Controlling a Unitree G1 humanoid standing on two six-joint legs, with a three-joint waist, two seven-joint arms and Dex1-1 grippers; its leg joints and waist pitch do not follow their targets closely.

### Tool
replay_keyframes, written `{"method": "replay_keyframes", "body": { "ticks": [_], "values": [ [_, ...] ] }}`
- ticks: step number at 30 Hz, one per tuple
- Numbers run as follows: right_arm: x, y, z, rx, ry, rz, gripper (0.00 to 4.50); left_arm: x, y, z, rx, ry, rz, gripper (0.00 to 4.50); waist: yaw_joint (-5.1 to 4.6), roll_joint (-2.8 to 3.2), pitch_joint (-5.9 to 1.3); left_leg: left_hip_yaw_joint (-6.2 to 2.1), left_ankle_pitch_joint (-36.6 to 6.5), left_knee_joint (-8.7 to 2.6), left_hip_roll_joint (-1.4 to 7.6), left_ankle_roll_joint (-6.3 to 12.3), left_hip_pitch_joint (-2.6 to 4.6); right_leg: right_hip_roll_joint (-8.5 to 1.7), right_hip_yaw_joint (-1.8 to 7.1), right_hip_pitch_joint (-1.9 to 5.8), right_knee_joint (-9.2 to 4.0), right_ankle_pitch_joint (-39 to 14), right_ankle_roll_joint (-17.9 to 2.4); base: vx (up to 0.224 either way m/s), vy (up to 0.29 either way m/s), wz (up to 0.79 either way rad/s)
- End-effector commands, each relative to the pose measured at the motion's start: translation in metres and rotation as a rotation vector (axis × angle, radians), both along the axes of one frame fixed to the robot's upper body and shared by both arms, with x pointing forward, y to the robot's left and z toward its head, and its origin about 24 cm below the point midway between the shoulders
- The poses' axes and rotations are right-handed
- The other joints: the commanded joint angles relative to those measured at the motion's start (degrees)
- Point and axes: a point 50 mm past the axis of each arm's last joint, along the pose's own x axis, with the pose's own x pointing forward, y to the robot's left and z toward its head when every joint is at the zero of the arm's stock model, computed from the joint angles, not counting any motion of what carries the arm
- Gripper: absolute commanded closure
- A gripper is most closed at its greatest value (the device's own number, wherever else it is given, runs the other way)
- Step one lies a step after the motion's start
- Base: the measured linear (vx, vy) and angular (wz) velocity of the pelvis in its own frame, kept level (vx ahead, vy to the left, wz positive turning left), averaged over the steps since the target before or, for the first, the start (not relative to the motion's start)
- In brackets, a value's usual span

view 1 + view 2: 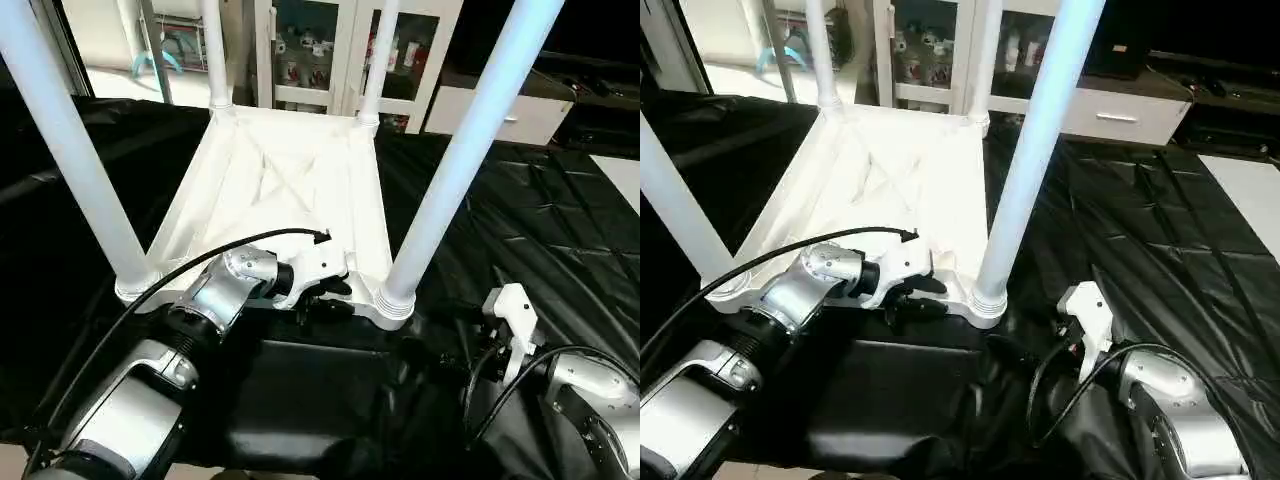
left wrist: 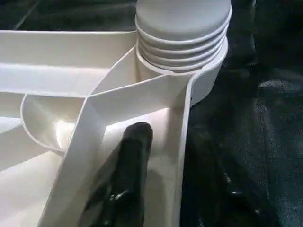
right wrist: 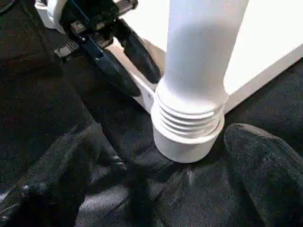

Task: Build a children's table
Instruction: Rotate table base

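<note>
1. Right tool (image 1: 1095, 310): nearest the camera, low on the robot's right, over the black sheet (image 1: 520, 230) that covers the tabletop. Its black fingers (image 3: 265, 170) stand wide apart, released, holding nothing. The near right leg's base sits between them in the right wrist view, untouched.
2. Left tool (image 1: 325, 295): at the near edge of the children's table (image 1: 290, 180). Fingers straddle the rim wall, one finger (image 2: 130, 161) inside against the ribbing, the other outside. They are not yet clenched on the rim.
3. The children's table lies upside down on the black sheet, X-ribbed underside facing up.
4. Near right leg (image 1: 460, 160): upright in its round corner socket (image 3: 187, 137), just beside the left tool. Threaded rings show above the socket.
5. Near left leg (image 1: 70, 160): upright in its corner socket.
6. Far legs (image 1: 212, 50): both upright at the far corners.
7. Beyond: a white glass-door cabinet (image 1: 320, 50).
</note>
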Motion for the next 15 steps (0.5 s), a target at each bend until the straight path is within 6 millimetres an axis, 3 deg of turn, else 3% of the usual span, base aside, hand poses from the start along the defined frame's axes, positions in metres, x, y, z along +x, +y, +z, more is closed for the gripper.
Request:
{"method": "replay_keyframes", "body": {
  "ticks": [1, 9, 11, 15],
  "values": [
    [0.001, -0.004, 0.006, -0.022, -0.018, -0.004, 0.0, -0.001, 0.0, -0.005, 0.042, 0.018, -0.015, 3.31, 0.13, 0.16, -3.45, -1.5, -16.2, -4.7, 2.72, 1.43, 0.92, -3.68, 2.34, 2.27, -4.31, -15.5, -11.2, 0.0, 0.0, 0.0],
    [0.001, -0.006, 0.006, -0.029, -0.022, -0.013, 0.0, -0.002, 0.009, -0.01, 0.123, 0.031, -0.035, 3.97, -0.01, 0.07, -3.33, -1.6, -17.7, -4.86, 2.72, 1.13, 0.89, -3.78, 2.33, 2.2, -4.73, -18.9, -10.1, 0.0, 0.0, 0.0],
    [0.002, -0.007, 0.006, -0.03, -0.023, -0.013, 0.0, -0.004, 0.01, -0.011, 0.135, 0.052, -0.049, 4.12, -0.06, -0.19, -3.33, -1.62, -17.4, -4.85, 2.69, 1.17, 0.79, -3.82, 2.33, 2.23, -4.69, -19.2, -10.0, 0.0, 0.0, 0.0],
    [0.003, -0.008, 0.005, -0.032, -0.022, -0.01, 0.0, -0.008, 0.017, -0.015, 0.187, 0.067, -0.065, 4.35, -0.21, -0.11, -3.44, -1.56, -16.3, -4.8, 2.74, 1.45, 0.76, -3.75, 2.37, 2.22, -4.4, -17.1, -10.7, 0.0, 0.0, 0.0]
  ]
}}
